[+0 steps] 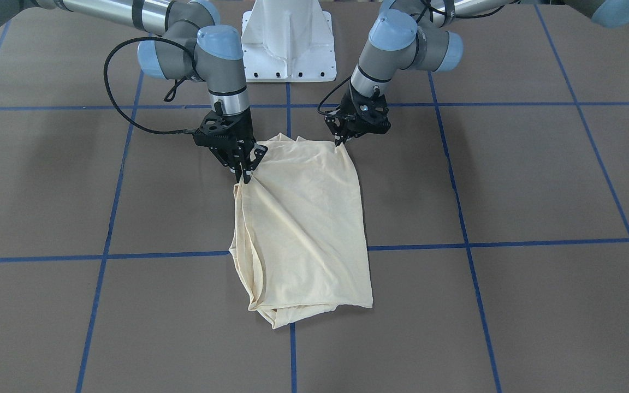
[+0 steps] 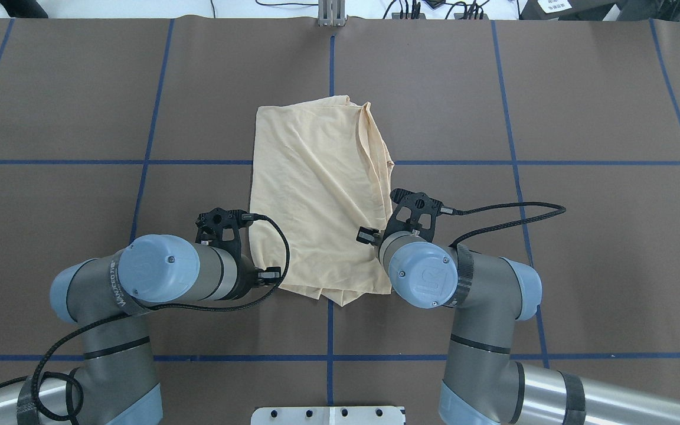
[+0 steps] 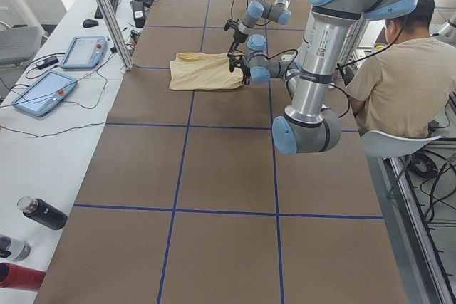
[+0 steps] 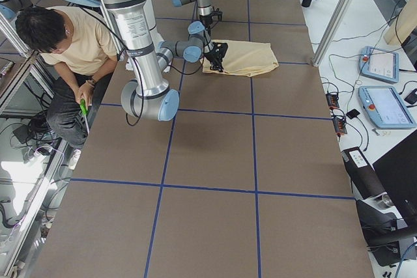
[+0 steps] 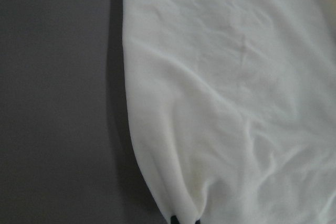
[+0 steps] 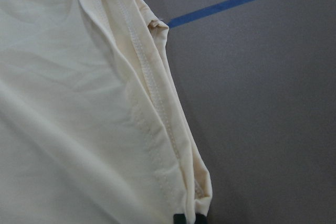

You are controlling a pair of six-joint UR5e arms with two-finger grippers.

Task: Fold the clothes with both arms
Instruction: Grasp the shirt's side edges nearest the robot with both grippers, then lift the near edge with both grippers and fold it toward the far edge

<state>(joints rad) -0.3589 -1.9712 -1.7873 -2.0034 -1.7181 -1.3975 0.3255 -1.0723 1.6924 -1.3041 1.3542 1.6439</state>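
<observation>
The clothes are one pale cream shirt [image 1: 303, 218], folded into a rough rectangle at the table's middle, its print and label hidden. It also shows in the overhead view as the shirt [image 2: 316, 177]. My left gripper [image 1: 339, 143] is shut on the shirt's corner nearest the robot, where the cloth bunches between its tips [image 5: 185, 220]. My right gripper [image 1: 245, 176] is closing on the layered seam edge [image 6: 157, 124] along the shirt's other side. That edge is lifted slightly into a ridge. Both arms reach in from the robot's side.
The white pedestal base [image 1: 288, 43] stands just behind the shirt. Blue tape lines [image 1: 156, 255] cross the brown table cover. A seated person [image 3: 399, 76] is beside the robot. Control tablets [image 3: 43, 94] and bottles [image 3: 43, 213] lie on the side bench.
</observation>
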